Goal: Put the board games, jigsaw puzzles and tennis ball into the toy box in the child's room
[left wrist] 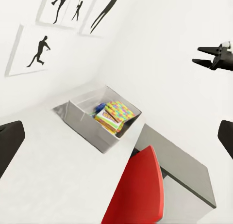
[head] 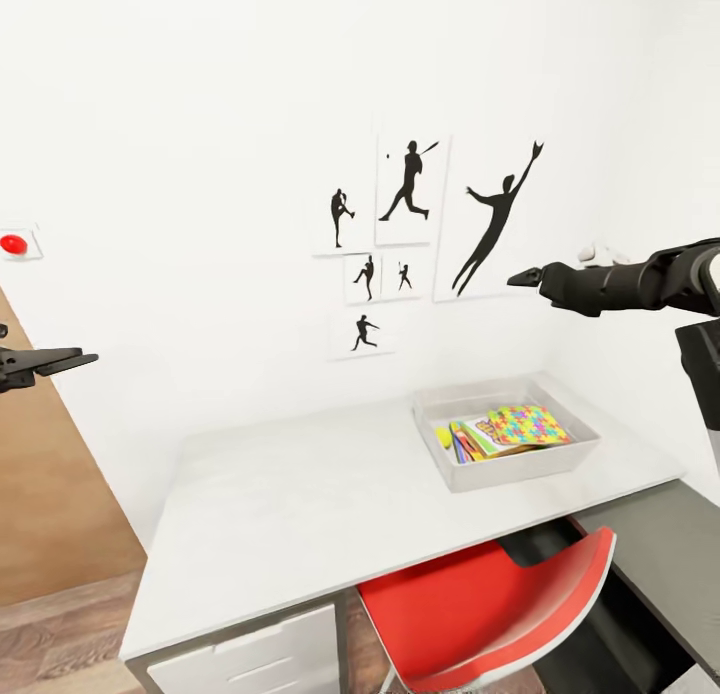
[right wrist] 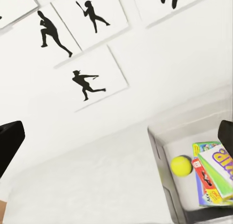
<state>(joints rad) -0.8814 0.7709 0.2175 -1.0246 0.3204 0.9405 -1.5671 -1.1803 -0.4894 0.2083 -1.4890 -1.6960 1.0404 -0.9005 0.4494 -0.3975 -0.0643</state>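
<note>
Both grippers hover empty: left gripper at the frame's left edge, right gripper at right, fingers spread in wrist views. Toy box, center-right on the table, holds a jigsaw puzzle, board games, tennis ball.

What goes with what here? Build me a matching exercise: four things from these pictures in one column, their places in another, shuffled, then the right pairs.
Things:
1. tennis ball
2. jigsaw puzzle
3. red chair
4. red button

Places:
A. on the white wall, at the head view's left edge
B. on top of the stack in the toy box
C. pushed in under the table
D. in the toy box, beside the game boxes

Pairs: 1-D, 2-B, 3-C, 4-A
</note>
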